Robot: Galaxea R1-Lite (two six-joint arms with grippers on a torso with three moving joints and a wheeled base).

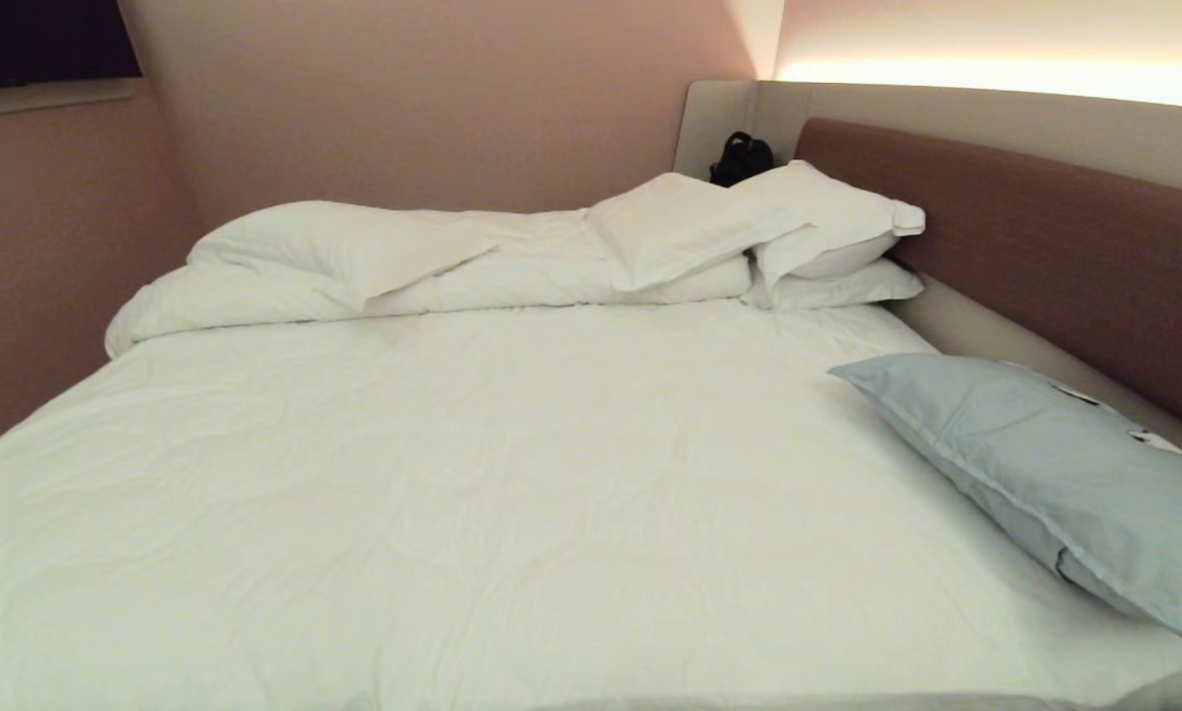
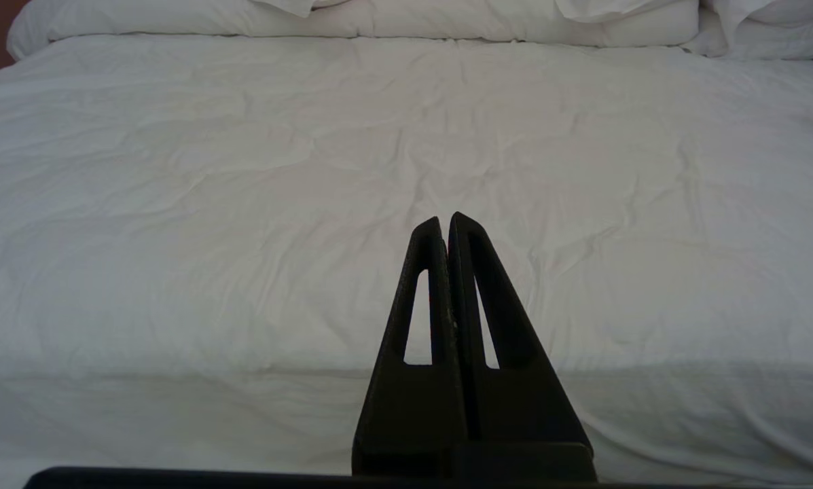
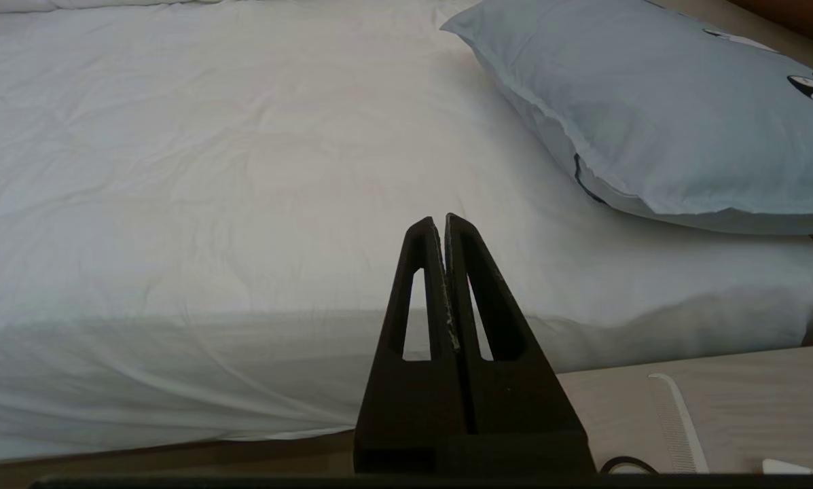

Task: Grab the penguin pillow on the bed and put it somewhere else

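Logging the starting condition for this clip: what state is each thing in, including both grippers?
penguin pillow: lying on the bed's right side by the headboard, not gripped.
bed: sheet spread flat, lightly wrinkled.
duvet: bunched at the far end.
white pillows: stacked in the far right corner.
left gripper: shut, empty, before the bed.
right gripper: shut, empty, short of the pillow.

Head high, wrists low — shared bed (image 1: 512, 474)
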